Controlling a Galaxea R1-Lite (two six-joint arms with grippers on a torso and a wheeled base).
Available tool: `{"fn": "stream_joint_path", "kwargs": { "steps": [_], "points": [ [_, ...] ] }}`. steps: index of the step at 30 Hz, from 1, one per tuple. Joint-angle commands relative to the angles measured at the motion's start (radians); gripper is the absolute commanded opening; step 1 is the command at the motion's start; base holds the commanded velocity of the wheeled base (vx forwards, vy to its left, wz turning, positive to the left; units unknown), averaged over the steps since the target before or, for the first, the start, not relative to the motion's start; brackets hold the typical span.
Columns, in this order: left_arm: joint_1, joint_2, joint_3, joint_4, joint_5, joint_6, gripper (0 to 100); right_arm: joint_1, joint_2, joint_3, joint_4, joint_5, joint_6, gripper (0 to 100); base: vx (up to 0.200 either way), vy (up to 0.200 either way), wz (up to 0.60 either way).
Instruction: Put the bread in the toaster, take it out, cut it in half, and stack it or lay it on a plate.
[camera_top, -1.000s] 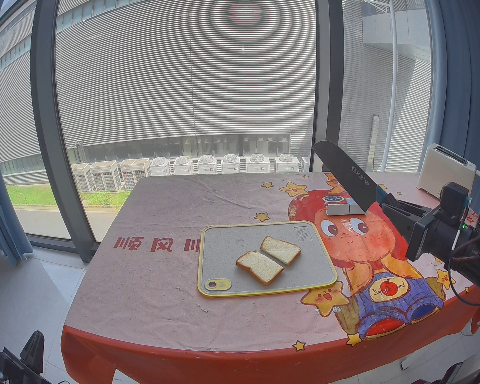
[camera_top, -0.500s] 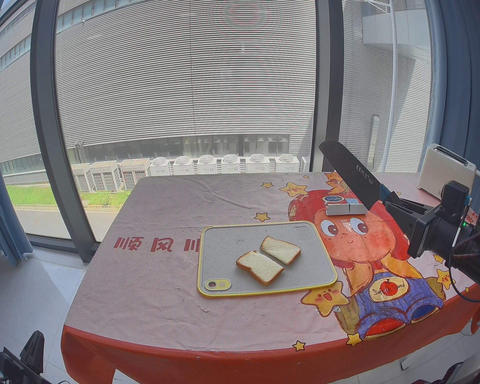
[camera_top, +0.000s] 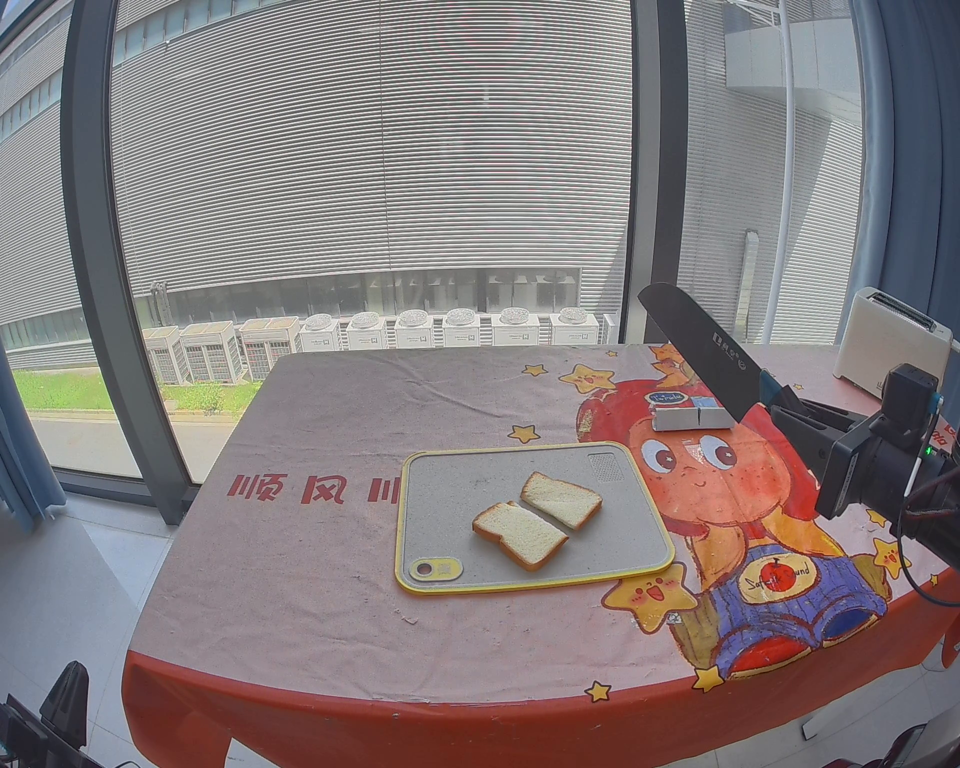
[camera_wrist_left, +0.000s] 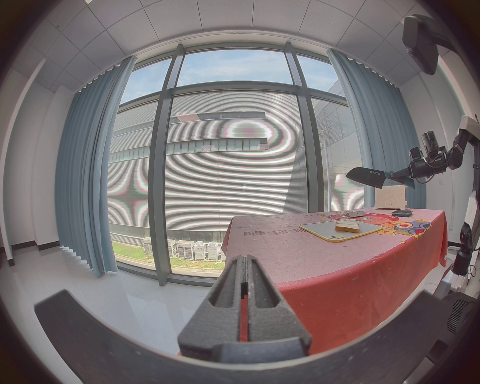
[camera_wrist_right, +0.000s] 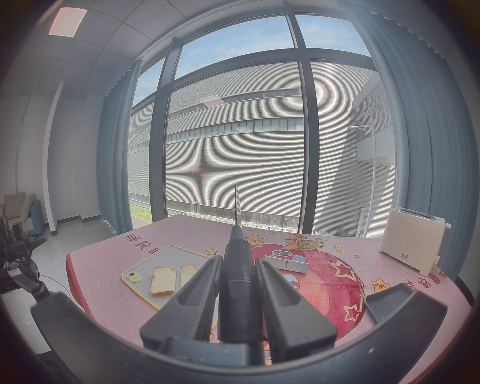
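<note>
Two bread halves (camera_top: 520, 533) (camera_top: 561, 499) lie side by side on the grey, yellow-rimmed cutting board (camera_top: 450, 500) at the table's middle. To their right, above the table, my right gripper (camera_top: 800, 420) is shut on the handle of a black knife (camera_top: 700, 350), whose blade points up and to the left. In the right wrist view the gripper (camera_wrist_right: 237, 265) clamps the knife (camera_wrist_right: 239, 250), with the bread (camera_wrist_right: 162, 280) and the board (camera_wrist_right: 165, 257) beyond. My left gripper (camera_wrist_left: 243, 265) is shut on nothing, low and well off the table's left side.
A white toaster (camera_top: 890, 340) stands at the far right corner. A small grey-and-blue knife rest (camera_top: 690, 415) sits behind the board's right end. A dark tray-like plate (camera_wrist_right: 387, 302) lies near the table's right edge, in front of the toaster (camera_wrist_right: 412, 240).
The right gripper and its knife have shifted slightly to the right. The bread and the board have not moved.
</note>
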Motion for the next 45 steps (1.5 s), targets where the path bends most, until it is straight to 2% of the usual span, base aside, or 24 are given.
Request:
{"fn": "stream_joint_path", "kwargs": {
  "steps": [1,8,14,38,45],
  "points": [
    [0.001,-0.016,0.018,0.0,0.0,0.0,0,0.001,-0.001,0.0,0.0,0.0,-0.001,0,0.0,0.0,0.0],
    [0.001,-0.016,0.018,0.0,0.0,0.0,0,-0.001,-0.001,-0.002,0.0,-0.003,0.001,0,0.0,0.0,0.0],
    [0.001,-0.016,0.018,0.0,0.0,0.0,0,-0.052,0.004,-0.005,0.0,0.0,-0.001,0,0.0,0.0,0.0],
    [0.001,-0.016,0.018,0.0,0.0,-0.002,0,-0.104,0.025,0.006,-0.003,0.004,0.013,0,0.0,0.0,0.0],
    [0.001,-0.016,0.018,0.0,0.0,0.0,0,-0.167,0.047,-0.018,-0.003,0.007,0.013,0,0.0,0.0,0.0]
  ]
}}
